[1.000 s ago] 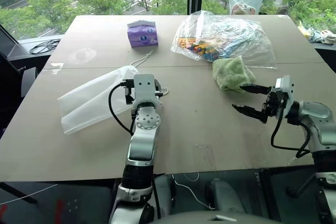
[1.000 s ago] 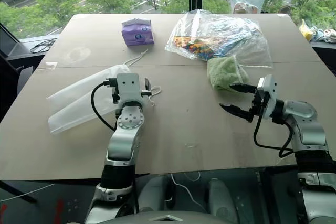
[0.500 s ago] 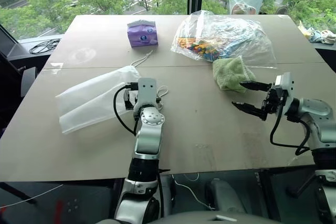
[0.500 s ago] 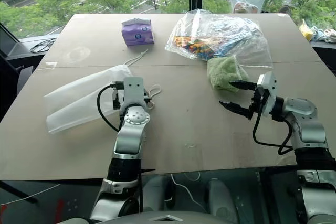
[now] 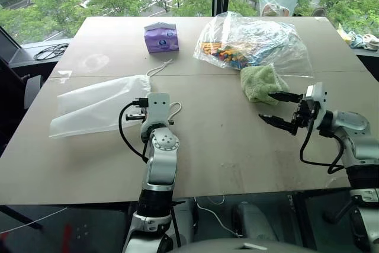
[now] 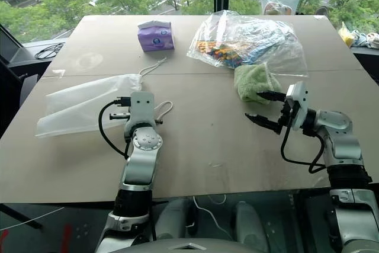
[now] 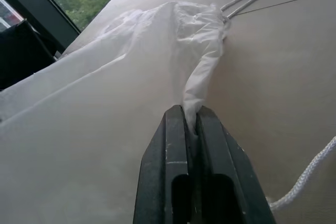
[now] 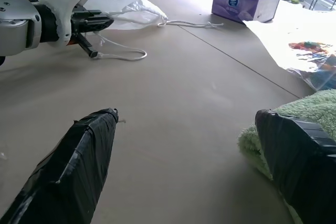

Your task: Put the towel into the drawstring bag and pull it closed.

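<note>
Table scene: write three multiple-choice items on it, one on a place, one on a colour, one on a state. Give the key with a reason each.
1. Where does the towel lie?
A. inside the drawstring bag
B. against the near edge of the clear plastic bag
C. beside the tissue pack

2. What colour is the tissue pack?
A. purple
B. red
C. yellow

3. How is the left hand?
A. wide open above the table
B. shut on the towel
C. shut on the drawstring bag

Key:
1 B, the towel touches the clear plastic bag, by the open right hand.
2 A, its wrapper is purple.
3 C, the left wrist view shows white fabric of the drawstring bag pinched between its fingers.
</note>
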Robot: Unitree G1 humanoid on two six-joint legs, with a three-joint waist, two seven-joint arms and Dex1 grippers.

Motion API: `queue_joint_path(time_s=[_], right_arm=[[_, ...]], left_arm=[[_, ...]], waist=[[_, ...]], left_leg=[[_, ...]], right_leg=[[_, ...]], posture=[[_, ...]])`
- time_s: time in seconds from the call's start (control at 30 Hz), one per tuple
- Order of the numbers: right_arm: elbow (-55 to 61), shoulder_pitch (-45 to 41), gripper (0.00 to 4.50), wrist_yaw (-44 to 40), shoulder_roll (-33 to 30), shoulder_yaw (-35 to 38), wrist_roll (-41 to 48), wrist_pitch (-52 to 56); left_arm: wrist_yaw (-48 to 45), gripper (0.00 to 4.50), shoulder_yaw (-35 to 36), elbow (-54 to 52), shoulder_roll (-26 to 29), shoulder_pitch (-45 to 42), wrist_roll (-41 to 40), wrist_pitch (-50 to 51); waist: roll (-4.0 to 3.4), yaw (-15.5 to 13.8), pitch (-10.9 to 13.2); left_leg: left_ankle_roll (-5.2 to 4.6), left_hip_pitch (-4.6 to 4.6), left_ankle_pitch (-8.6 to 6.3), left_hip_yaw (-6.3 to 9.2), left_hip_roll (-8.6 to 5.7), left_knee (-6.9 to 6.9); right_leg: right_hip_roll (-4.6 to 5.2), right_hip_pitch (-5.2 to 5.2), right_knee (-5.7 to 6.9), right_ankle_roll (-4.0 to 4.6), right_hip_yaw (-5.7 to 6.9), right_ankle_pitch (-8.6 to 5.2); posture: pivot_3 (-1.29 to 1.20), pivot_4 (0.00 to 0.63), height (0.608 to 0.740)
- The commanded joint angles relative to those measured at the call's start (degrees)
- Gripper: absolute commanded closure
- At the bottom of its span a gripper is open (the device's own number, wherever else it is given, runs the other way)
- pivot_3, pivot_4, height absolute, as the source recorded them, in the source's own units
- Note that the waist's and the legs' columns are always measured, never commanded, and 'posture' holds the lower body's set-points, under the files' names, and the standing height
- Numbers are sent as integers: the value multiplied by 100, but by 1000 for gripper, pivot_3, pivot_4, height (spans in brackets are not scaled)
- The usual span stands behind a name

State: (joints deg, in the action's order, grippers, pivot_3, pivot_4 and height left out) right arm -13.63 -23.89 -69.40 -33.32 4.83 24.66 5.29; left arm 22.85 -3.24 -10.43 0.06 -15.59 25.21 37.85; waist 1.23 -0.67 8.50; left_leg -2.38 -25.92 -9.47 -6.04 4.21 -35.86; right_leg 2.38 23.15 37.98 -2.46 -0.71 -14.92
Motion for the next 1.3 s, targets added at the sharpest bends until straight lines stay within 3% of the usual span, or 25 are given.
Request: queue_joint_path(time_s=[0.03, 0.1, 0.23, 0.37, 0.47, 0.67, 0.8, 1.3], right_arm=[[46, -112, 0, -37, -9, 98, 63, -137], [10, -116, 0, -27, 12, 108, 63, -186], [-196, -244, 0, 267, 84, 81, -164, -359], [-413, -461, 0, 899, 259, -21, -669, -694], [-755, -619, 0, 1746, 236, -620, -2055, -1670], [-1550, -1125, 0, 3049, 455, -1068, -3235, -2506], [-1979, -1587, 0, 3605, 695, -926, -3189, -2270], [-3712, -2527, 0, 3990, 1067, -933, -3121, -387]], left_arm=[[-291, 4461, -242, -379, 225, 179, 131, -361], [-685, 4461, -317, -484, 383, 316, -122, -752], [-1196, 4461, -733, -578, 1011, 493, 156, -1407], [-1359, 4461, -660, -657, 1150, 592, -46, -1904], [-1768, 4461, -414, -742, 1237, 714, -464, -2128], [-2019, 4461, -57, -663, 1248, 665, -809, -2267], [-2091, 4461, 28, -686, 1216, 670, -893, -2304], [-2131, 4461, 74, -665, 1202, 788, -841, -2343]], waist=[[0, 1, 0], [0, 1, 0], [-2, 2, -1], [-3, 12, 0], [-4, 10, 0], [-6, 44, 2], [-6, 95, 2], [-9, 157, 1]], left_leg=[[0, 0, 0, 0, 0, 0], [1, 1, 0, 0, 3, 0], [6, 1, -4, -1, 3, 1], [22, 0, -14, -7, 3, 3], [22, 0, -14, -10, 2, 9], [-1, 1, 1, -19, -1, 13], [-1, 2, 1, -23, -2, 6], [-1, 18, 1, -37, 0, 8]], right_leg=[[1, 0, 0, 0, 0, 0], [4, 0, 0, 2, 1, -1], [25, 1, 1, 19, 4, -10], [53, 5, 1, 21, 2, -10], [54, 7, 0, 21, 1, -10], [24, 12, 2, 4, -3, -2], [24, 10, 5, -1, -3, 1], [22, 4, 16, -7, -7, 4]], posture=[[0, 150, 740], [0, 150, 740], [0, 150, 740], [0, 150, 740], [0, 150, 740], [0, 150, 740], [0, 150, 740], [0, 150, 740]])
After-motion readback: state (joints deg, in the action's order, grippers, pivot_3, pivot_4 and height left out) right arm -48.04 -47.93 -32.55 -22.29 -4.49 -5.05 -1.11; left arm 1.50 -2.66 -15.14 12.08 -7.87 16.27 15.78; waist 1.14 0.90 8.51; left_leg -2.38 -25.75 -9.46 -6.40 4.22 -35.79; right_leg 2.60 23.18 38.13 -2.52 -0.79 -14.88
